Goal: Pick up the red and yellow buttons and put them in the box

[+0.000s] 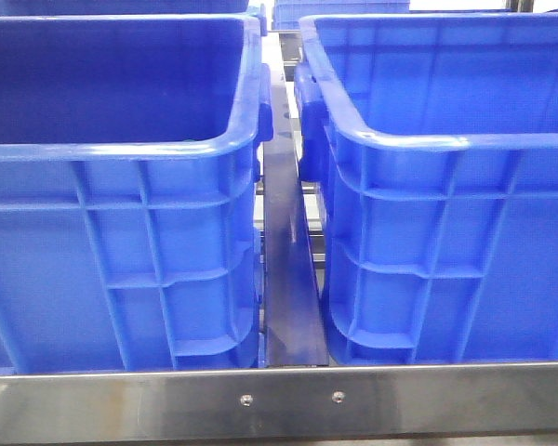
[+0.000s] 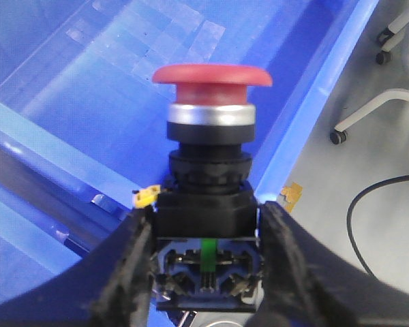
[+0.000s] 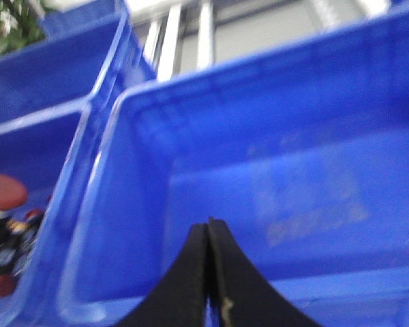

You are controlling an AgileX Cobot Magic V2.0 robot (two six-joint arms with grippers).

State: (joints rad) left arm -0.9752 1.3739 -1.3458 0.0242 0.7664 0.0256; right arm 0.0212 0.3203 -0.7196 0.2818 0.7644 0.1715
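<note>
My left gripper is shut on the black body of a red button, a mushroom-capped switch with a silver collar. It holds the button upright above the inside of a blue box, near its rim. My right gripper is shut and empty over the inside of a second blue box. In the neighbouring crate lie more red-capped buttons. No yellow button is in view. The front view shows two large boxes, left and right, with parts of more blue boxes behind them, and neither gripper.
A metal rail runs along the front below the crates, with a narrow metal gap between them. Beside the crate in the left wrist view is grey floor with a chair caster and a black cable.
</note>
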